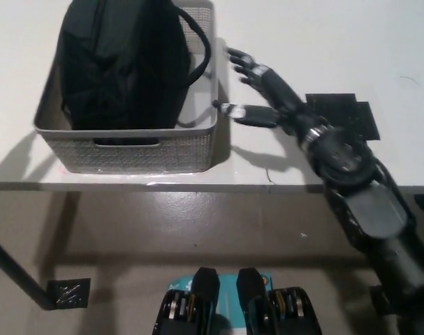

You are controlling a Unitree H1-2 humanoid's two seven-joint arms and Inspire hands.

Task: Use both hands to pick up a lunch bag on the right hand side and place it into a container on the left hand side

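One black lunch bag (121,63) sits inside one grey woven container (128,143) on the white table (323,42).

Right of the container, one black right hand (257,87) hovers released, fingers spread; beyond it lies one black tape patch (348,115), partly covered. The bag's top is cut off.
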